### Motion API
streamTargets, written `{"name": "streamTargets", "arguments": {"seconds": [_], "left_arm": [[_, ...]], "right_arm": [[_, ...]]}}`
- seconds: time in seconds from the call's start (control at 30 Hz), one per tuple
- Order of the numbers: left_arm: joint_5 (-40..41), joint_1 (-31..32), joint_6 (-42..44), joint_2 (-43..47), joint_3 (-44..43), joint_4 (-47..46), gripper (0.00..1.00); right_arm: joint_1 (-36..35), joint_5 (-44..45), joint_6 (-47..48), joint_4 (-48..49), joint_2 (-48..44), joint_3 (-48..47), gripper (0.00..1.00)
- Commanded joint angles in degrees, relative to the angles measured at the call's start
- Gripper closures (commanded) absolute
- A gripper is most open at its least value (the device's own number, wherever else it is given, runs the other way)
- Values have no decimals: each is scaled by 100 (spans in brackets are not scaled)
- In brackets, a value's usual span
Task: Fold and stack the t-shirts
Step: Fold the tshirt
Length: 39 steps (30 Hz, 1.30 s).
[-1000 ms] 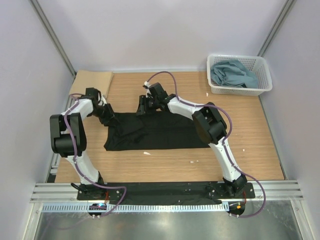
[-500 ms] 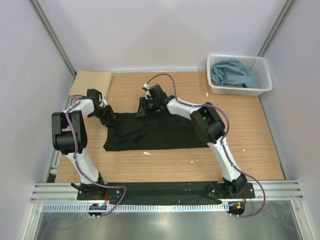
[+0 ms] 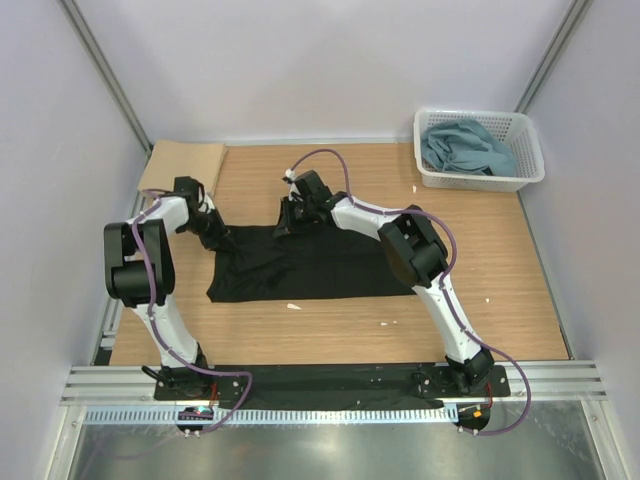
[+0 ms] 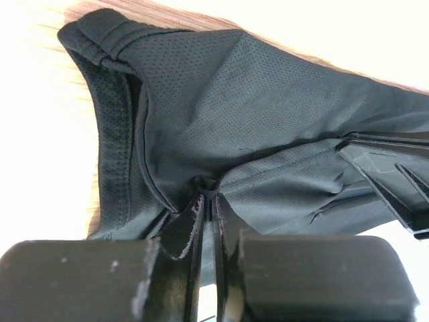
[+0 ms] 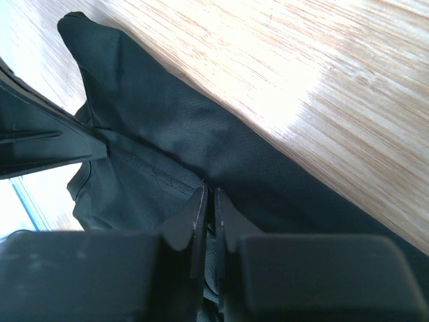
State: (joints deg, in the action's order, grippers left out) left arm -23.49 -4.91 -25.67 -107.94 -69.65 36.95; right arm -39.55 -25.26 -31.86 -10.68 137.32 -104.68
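Between jaws of left gripper (image 4: pixel 208 201) and right gripper (image 5: pixel 208 194), each pinching cloth — black t-shirt (image 3: pixel 320 265), mid-fold; blue-grey t-shirts (image 3: pixel 465 145) unfolded in basket (image 3: pixel 480 181).

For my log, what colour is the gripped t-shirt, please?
The t-shirt is black; top external view.

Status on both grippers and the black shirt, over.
Left gripper shut on black shirt. Right gripper likewise. Shirt spread on table. Basket far right, out of the way.

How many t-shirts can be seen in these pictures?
2: black shirt mid-table, blue-grey shirt in the basket; that heap may hide more.
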Motion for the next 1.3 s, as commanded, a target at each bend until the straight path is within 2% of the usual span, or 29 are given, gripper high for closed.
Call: {"name": "streamTargets", "arguments": {"seconds": [0.0, 0.17, 0.43, 0.97, 1.27], "left_arm": [[90, -19, -131, 387, -146, 14, 93], [-15, -10, -289, 721, -93, 67, 98], [-51, -10, -368, 845, -119, 84, 98], [-262, 25, -272, 108, -945, 85, 99], [-367, 385, -175, -280, -1420, 93, 98]], "right_arm": [[-35, 126, -5, -74, -187, -307, 90], [-18, 293, 4, -136, -495, -193, 95], [-18, 381, -40, -110, -750, 27, 96], [70, 478, -382, 347, -1093, 790, 96], [70, 565, -462, 584, -1400, 1406, 96]]}}
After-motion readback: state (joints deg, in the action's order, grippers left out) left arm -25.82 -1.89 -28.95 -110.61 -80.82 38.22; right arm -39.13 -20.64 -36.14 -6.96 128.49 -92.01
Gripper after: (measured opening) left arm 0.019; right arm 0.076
